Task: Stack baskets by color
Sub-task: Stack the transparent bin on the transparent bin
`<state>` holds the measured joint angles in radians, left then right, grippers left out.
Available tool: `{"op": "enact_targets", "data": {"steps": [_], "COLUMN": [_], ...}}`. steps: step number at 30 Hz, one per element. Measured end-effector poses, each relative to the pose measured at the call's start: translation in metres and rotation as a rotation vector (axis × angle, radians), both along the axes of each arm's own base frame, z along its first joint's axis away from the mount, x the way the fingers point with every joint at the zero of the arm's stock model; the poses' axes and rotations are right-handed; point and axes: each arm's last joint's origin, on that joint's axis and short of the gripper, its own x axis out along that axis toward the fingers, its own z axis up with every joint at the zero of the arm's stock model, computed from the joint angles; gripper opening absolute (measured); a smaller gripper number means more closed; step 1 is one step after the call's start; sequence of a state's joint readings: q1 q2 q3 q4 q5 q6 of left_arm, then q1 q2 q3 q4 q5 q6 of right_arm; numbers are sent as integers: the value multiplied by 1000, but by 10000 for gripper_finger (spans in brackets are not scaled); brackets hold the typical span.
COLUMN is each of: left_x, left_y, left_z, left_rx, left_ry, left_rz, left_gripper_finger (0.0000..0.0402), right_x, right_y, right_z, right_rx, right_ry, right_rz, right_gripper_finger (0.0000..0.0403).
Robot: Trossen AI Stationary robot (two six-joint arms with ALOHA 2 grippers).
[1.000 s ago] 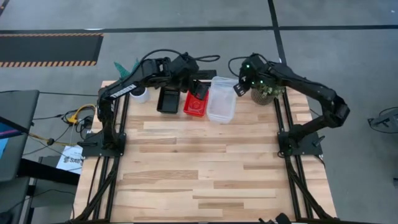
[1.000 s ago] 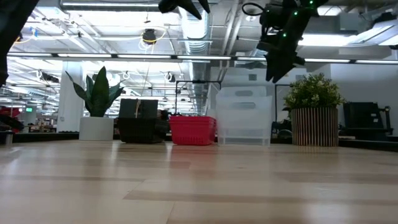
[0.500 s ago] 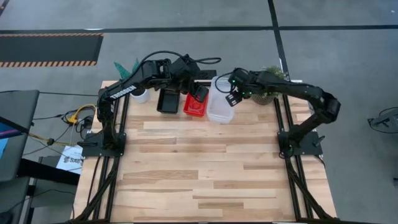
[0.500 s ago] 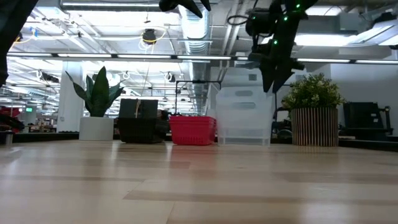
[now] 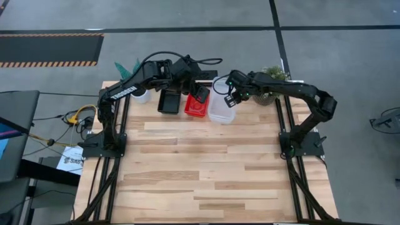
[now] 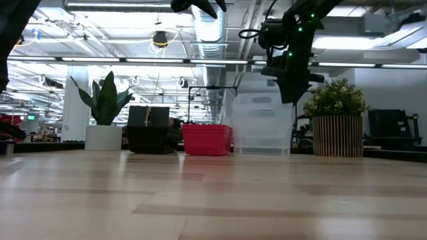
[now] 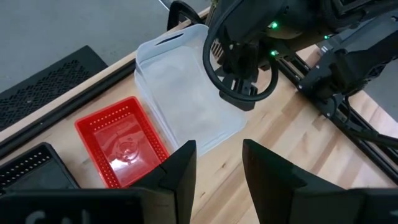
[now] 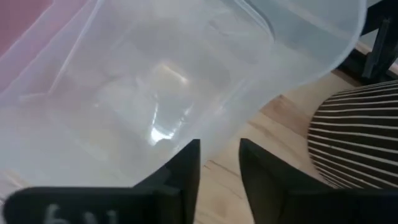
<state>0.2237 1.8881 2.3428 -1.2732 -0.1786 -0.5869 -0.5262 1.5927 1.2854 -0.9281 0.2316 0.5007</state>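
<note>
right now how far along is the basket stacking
Black basket, red basket and clear basket stand in a row, apparently sorted. Right gripper hovers over the clear basket, fingers apart, empty. Left gripper waits above the red. No loose baskets visible.

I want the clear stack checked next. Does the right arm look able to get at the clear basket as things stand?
Probably yes. The right gripper hangs just above the clear basket, its rim facing the fingers with nothing between. The left gripper sits over the red basket beside it.
</note>
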Motion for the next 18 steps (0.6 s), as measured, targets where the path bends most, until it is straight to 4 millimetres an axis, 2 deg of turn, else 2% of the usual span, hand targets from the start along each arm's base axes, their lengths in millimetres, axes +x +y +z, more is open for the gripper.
{"op": "enact_targets", "data": {"steps": [9,13,18], "left_x": [0,0,0], "left_y": [1,1,1], "left_z": [0,0,1], "left_rx": [15,20,31], "left_ry": [-1,0,4], "left_rz": [13,8,-4], "left_gripper_finger": [117,117,117], "right_x": [5,5,-5], "right_y": [-7,-7,-7], "right_z": [-10,-10,-4], "right_rx": [58,87,188], "right_ry": [-10,-35,-81], "right_rz": [0,15,35], "right_gripper_finger": [59,13,10]}}
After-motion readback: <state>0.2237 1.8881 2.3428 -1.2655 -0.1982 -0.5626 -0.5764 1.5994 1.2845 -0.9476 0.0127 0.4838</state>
